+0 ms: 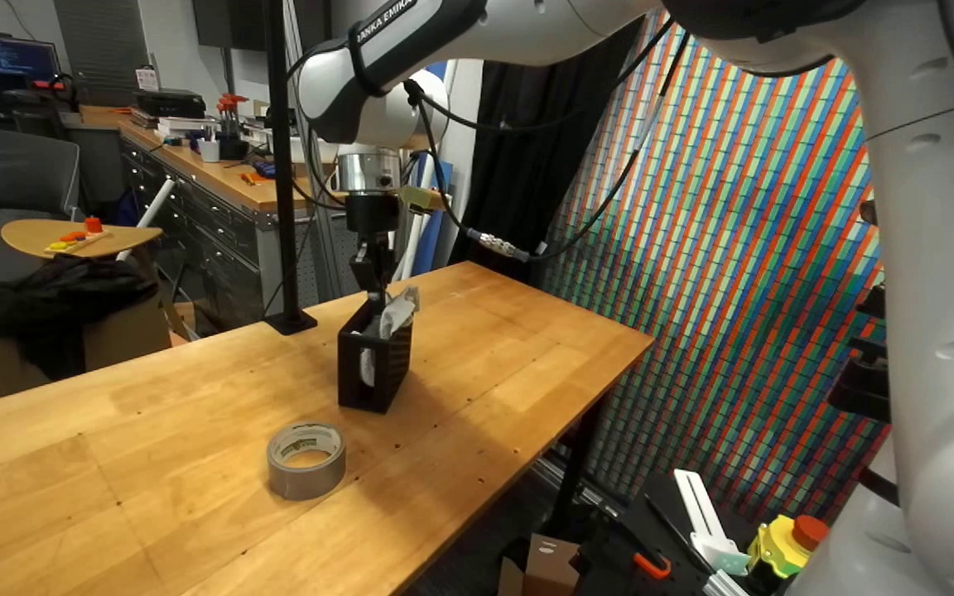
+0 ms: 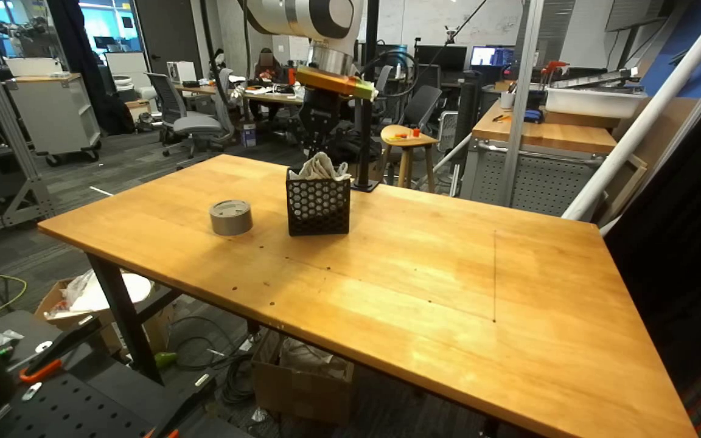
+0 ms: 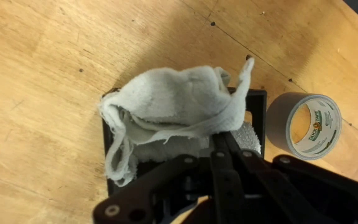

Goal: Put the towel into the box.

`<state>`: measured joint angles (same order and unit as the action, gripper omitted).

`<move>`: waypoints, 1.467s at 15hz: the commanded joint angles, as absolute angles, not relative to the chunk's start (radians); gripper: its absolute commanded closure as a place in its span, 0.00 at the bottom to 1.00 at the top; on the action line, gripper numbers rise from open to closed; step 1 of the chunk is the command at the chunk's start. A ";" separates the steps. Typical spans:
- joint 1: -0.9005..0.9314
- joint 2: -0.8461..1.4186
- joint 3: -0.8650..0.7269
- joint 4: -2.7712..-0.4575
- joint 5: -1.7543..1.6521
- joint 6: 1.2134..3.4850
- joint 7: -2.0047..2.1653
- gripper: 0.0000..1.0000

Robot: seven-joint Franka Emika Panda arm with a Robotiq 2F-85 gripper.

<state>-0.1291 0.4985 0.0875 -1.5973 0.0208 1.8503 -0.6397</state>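
We find the table [image 2: 448, 274] a level base for everything. The gripper [image 3: 224, 137] points down with its fingers together, nothing visible between them, probably so we can prod with the tips. The box [image 2: 319, 224] stands upright, mouth up, to take the towel [image 3: 179, 96], which lies partly inside, folds bunched above the rim just beside the fingertips and likely needing a push. The tape roll [image 2: 232, 223] rests flat nearby, apart, which should leave us room.
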 commanded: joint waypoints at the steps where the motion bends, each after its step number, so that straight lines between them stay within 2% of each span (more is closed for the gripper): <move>1: -0.119 0.361 0.060 -1.714 -0.002 1.869 -0.601 0.97; 10: -0.117 0.182 0.010 -1.903 0.000 1.916 -0.560 0.97; 22: -0.086 0.285 0.029 -1.836 -0.007 1.922 -0.598 0.97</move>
